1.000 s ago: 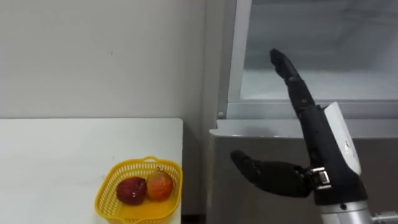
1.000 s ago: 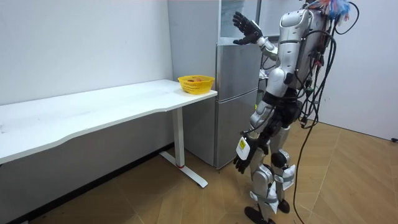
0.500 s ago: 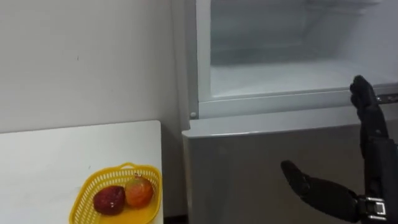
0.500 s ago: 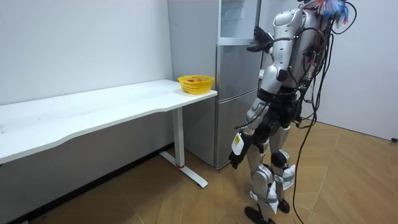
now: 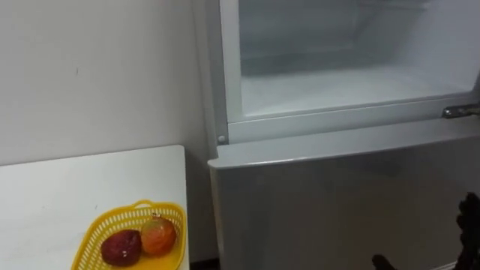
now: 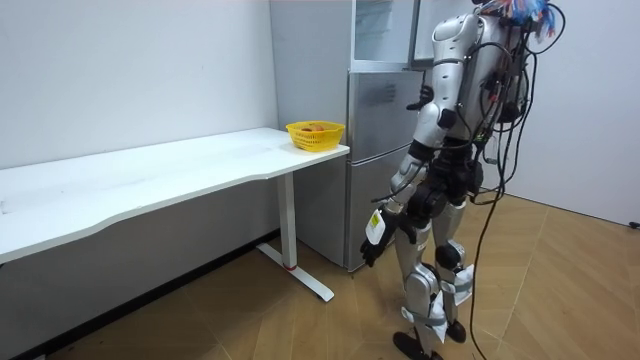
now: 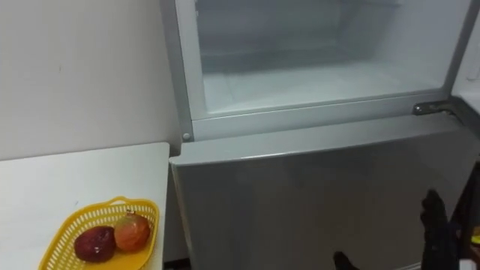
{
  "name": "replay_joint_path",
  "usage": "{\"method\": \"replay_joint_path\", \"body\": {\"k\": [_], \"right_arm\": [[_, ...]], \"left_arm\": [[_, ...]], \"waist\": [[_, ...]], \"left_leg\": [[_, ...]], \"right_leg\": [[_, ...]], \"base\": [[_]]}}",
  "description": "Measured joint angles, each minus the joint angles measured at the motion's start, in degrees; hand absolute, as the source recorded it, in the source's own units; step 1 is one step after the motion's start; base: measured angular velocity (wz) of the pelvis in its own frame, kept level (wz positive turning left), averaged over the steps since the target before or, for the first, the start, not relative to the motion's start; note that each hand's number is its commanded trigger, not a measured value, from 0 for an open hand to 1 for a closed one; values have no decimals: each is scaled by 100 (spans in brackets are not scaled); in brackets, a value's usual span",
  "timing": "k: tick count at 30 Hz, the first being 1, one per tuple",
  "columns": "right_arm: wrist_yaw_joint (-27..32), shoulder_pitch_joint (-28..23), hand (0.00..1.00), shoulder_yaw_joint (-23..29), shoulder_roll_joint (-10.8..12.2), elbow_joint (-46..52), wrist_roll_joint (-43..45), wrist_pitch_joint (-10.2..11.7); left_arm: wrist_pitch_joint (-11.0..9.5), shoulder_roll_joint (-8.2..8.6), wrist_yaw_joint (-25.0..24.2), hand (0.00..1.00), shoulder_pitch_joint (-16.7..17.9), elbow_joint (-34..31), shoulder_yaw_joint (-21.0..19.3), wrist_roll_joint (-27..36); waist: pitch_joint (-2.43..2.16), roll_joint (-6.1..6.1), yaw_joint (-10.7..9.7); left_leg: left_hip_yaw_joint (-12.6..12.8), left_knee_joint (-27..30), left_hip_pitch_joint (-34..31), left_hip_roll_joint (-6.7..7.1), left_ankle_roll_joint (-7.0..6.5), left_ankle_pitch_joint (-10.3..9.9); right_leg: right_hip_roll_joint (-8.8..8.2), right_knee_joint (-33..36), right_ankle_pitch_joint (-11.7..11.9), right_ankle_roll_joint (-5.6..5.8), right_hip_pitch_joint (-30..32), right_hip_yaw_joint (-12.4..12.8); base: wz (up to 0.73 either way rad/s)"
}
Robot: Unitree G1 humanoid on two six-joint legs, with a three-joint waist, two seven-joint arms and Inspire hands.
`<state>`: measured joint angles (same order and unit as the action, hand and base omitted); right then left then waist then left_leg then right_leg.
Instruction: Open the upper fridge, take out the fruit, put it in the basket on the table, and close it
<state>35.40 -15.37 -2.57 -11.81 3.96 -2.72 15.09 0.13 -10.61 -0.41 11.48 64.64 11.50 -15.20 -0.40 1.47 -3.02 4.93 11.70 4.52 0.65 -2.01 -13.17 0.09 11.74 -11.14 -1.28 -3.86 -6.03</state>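
Note:
The fridge's upper compartment [image 5: 337, 82] stands open, and its white inside looks bare. Below it the grey lower door [image 5: 337, 195] is closed. My right hand [image 7: 435, 225] is low in front of that lower door, at the picture's lower right, open with straight fingers and holding nothing. In the room view it [image 6: 416, 102] is at chest height before the fridge. My left hand [image 6: 372, 245] hangs relaxed beside my thigh, with nothing in it. I stand facing the fridge [image 6: 375, 150], close to it.
A yellow basket [image 5: 97, 232] with a dark red fruit [image 5: 120, 246] and an orange fruit [image 5: 158, 236] sits at the corner of the white table [image 5: 75, 180], left of the fridge. The open upper door's edge [image 7: 469, 45] is at the right.
My right hand has dropped from in front of the upper compartment to low before the lower door. The eye view has shifted to the right.

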Motion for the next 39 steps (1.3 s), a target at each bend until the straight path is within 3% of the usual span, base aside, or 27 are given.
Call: {"method": "replay_joint_path", "body": {"k": [4, 7, 8, 14, 19, 21, 31, 39], "right_arm": [[135, -55, 0, -1, 41, -289, -77, 50], [146, -61, 0, -19, 44, -944, 31, 48], [146, -61, 0, -26, 46, -1272, 46, 48], [127, -178, 0, -105, 106, -2646, 51, -99], [128, -182, 0, -128, 299, -3261, 39, -194], [112, -191, 0, -131, 349, -3563, -52, -205], [-41, -182, 0, -112, 325, -4482, -229, -283], [-616, -152, 0, -105, 323, -5581, -856, -769]], "left_arm": [[0, 5, -2, 0, -40, 6, 0, 0], [2, 21, 12, 0, -58, 2, 0, 8], [3, 33, 33, 0, -48, 9, 0, 27], [32, 64, 175, 0, 14, 3, 0, 129], [106, 72, 287, 0, 75, -57, 1, 128], [113, 76, 373, 0, 121, -57, -1, 128], [122, 75, 381, 0, 360, -269, -165, 107], [250, 94, 336, 0, 495, -396, -465, 135]], "waist": [[19, 20, -3], [23, 11, -12], [43, -17, -12], [39, -33, -35], [18, -85, -34], [31, -104, -12], [35, -150, -48], [32, -131, 37]], "left_leg": [[50, 1, -24, 0, -1, -1], [65, -8, -11, 4, -4, -3], [84, -31, 10, 3, -4, -3], [87, -43, 0, 4, -4, 0], [91, -37, 25, 1, -4, -1], [87, -49, 93, 3, -3, -1], [-29, -78, 59, 15, -1, -3], [-38, -87, 76, 12, 0, -3]], "right_leg": [[2, 38, -13, 4, 97, 93], [0, 91, -33, 12, 97, 120], [2, 89, -33, 12, 91, 116], [4, 67, -33, 11, 59, 131], [9, -19, -29, 8, 50, 121], [9, -108, -24, 13, -54, 126], [-1, -205, -28, 15, -113, -8], [-1, -212, -28, 11, -192, -22]], "base": [[-7], [-2], [-5], [-1], [1], [5], [7], [1]]}}
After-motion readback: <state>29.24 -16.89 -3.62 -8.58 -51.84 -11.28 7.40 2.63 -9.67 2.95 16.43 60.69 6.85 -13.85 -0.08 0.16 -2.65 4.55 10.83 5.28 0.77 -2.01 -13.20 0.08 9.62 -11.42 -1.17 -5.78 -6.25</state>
